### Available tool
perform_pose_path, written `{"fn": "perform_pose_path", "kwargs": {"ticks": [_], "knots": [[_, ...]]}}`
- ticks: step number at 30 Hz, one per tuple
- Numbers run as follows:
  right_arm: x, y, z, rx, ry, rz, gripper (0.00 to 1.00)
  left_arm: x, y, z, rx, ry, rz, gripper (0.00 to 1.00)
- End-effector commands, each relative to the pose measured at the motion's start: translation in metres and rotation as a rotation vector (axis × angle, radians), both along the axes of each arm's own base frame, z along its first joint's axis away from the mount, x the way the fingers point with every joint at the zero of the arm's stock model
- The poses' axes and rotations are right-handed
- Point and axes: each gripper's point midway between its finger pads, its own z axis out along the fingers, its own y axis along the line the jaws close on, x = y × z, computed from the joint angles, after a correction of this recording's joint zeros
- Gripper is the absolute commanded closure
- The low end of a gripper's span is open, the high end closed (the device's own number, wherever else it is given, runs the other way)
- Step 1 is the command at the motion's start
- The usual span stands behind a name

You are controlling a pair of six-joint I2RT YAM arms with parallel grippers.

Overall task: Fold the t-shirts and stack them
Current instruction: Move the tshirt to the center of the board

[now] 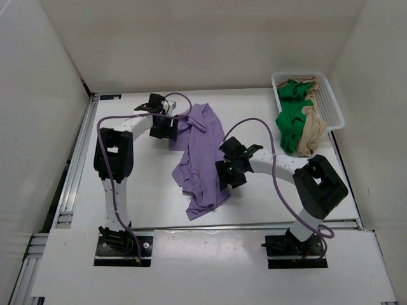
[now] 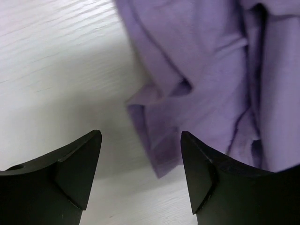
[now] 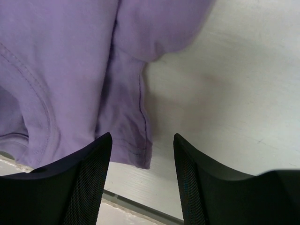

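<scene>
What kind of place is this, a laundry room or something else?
Probably a robotics lab test booth, not a laundry: a left arm and a right arm bolted to a white table, plain white panels boxing it in, with a lavender t-shirt and a mesh basket set out.

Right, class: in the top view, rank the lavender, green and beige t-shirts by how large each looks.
1. Lavender t-shirt, lying loosely spread.
2. Green t-shirt, bunched, spilling over the white mesh basket.
3. Beige t-shirt, partly hidden by the green one, so its true size is unsure.
</scene>
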Motion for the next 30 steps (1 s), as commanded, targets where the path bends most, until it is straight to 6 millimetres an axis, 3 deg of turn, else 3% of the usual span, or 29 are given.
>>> {"fn": "perform_pose_path", "kwargs": {"ticks": [1, 3, 7, 9, 10, 11, 12, 13, 16, 17, 19, 20, 22, 23, 24, 25, 26, 27, 28, 30], "knots": [[-0.006, -0.008, -0.006, -0.027, 0.015, 0.009, 0.42, 0.0, -0.015, 0.004, -0.023, -0.002, -0.034, 0.21], [-0.01, -0.011, -0.01, -0.036, 0.026, 0.009, 0.43, -0.006, -0.018, -0.004, -0.037, 0.023, -0.043, 0.21], [-0.023, -0.014, -0.019, -0.035, 0.086, 0.011, 0.58, -0.014, -0.02, -0.014, -0.049, 0.056, -0.052, 0.42], [-0.023, -0.014, -0.021, -0.031, 0.102, 0.006, 0.68, -0.018, -0.019, -0.017, -0.046, 0.068, -0.052, 0.6], [-0.025, -0.013, -0.02, -0.021, 0.111, 0.01, 0.73, -0.022, -0.019, -0.021, -0.053, 0.082, -0.056, 0.68], [-0.021, -0.017, -0.023, -0.025, 0.122, -0.023, 0.87, -0.028, -0.019, -0.026, -0.057, 0.102, -0.06, 0.78], [-0.02, -0.017, -0.022, -0.006, 0.141, -0.041, 0.94, -0.03, -0.019, -0.023, -0.058, 0.099, -0.06, 0.89], [-0.013, -0.018, -0.021, -0.003, 0.139, -0.057, 1.0, -0.032, -0.014, -0.021, -0.058, 0.099, -0.051, 0.89], [0.025, -0.025, -0.006, 0.049, 0.098, -0.151, 1.0, -0.038, 0.011, -0.006, -0.05, 0.078, 0.003, 0.89], [0.055, -0.03, 0.008, 0.087, 0.056, -0.193, 1.0, -0.044, 0.029, 0.004, -0.042, 0.063, 0.041, 0.89], [0.089, -0.042, 0.022, 0.091, 0.01, -0.243, 1.0, -0.053, 0.054, 0.01, 0.015, 0.047, 0.099, 0.89], [0.133, -0.051, 0.045, 0.117, -0.059, -0.308, 1.0, -0.056, 0.069, 0.027, 0.031, 0.006, 0.134, 0.89], [0.176, -0.075, 0.068, 0.11, -0.11, -0.387, 1.0, -0.086, 0.086, 0.02, 0.094, 0.041, 0.171, 0.89], [0.195, -0.078, 0.066, 0.093, -0.109, -0.408, 1.0, -0.097, 0.095, 0.021, 0.115, 0.049, 0.191, 0.89], [0.237, -0.076, 0.111, 0.134, -0.226, -0.426, 1.0, -0.115, 0.101, 0.023, 0.134, 0.046, 0.2, 0.89], [0.252, -0.082, 0.102, 0.092, -0.209, -0.433, 1.0, -0.127, 0.105, 0.023, 0.152, 0.059, 0.206, 0.89], [0.27, -0.088, 0.111, 0.056, -0.26, -0.446, 1.0, -0.138, 0.111, 0.023, 0.182, 0.071, 0.218, 0.89], [0.298, -0.089, 0.149, 0.086, -0.361, -0.466, 1.0, -0.153, 0.114, 0.025, 0.194, 0.074, 0.223, 0.89], [0.309, -0.086, 0.141, 0.082, -0.354, -0.466, 0.8, -0.16, 0.116, 0.025, 0.204, 0.082, 0.226, 0.89], [0.32, -0.083, 0.163, 0.11, -0.407, -0.466, 0.43, -0.172, 0.126, 0.034, 0.214, 0.089, 0.253, 0.89]]}}
